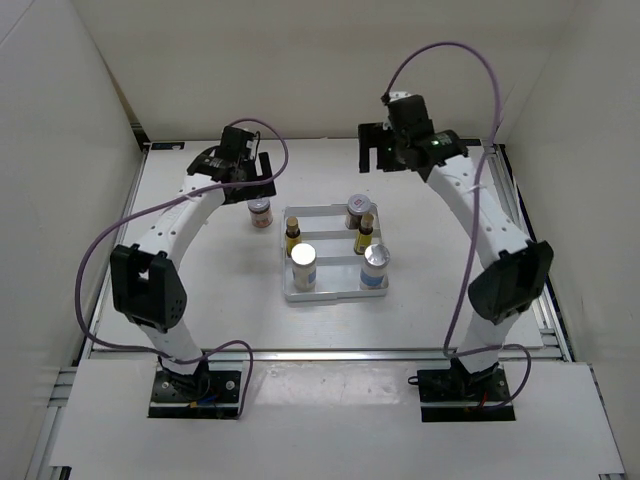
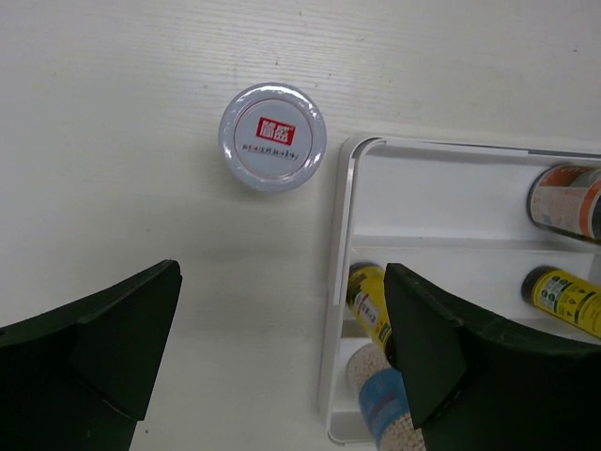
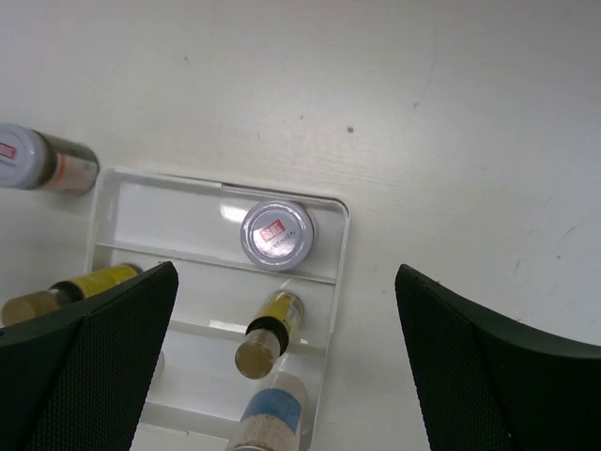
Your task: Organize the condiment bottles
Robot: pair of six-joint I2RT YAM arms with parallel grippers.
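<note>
The white ridged tray (image 1: 336, 296) lies near the middle of the table (image 1: 200, 300), and five of the condiment bottles stand in it. One brownish jar (image 1: 359, 210) is in the tray's far right corner. Two yellow bottles (image 1: 293, 237) with tan caps fill the middle row, one at each side. Two white bottles (image 1: 303, 266) with silver caps fill the near row, again one at each side. The second jar (image 1: 260, 213), pale lid up, stands on the bare table just off the tray's far left corner, apart from its rim. The left gripper (image 2: 282, 272) hangs above the table close to this jar, its jaws spread wide with nothing between them. The right gripper (image 3: 286, 271) hovers above the tray's far right end, jaws likewise wide apart and empty, well clear of the jar below.
</note>
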